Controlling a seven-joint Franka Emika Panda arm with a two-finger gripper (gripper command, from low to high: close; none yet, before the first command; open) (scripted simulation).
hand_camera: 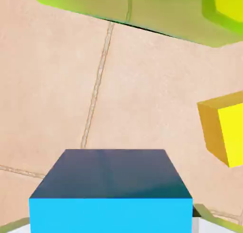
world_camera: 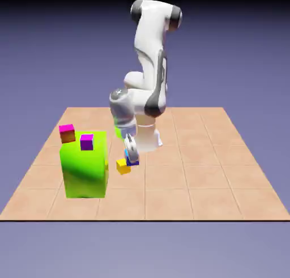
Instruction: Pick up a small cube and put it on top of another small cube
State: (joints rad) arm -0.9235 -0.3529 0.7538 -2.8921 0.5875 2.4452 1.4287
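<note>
From here the gripper (world_camera: 132,156) is clenched on the one small blue cube (hand_camera: 110,213), which hides most of its fingertips in the hand view and is itself partly covered in the exterior view. One plain yellow cube (world_camera: 123,166) sits just beside it, another yellow patch (world_camera: 106,165) is only a reflection in the big lime-green block (world_camera: 85,169), and I count two more cubes, one magenta-topped orange (world_camera: 67,133), one purple (world_camera: 86,142).

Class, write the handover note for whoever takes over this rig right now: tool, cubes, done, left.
Tool: shut on the blue cube.
Yellow cube: on the tiled surface, beside the big lime-green block, with a gap between them.
Done: blue cube gripped; whether it is off the surface, I cannot tell.
Left: bring it over the yellow cube, set it on top, release.
</note>
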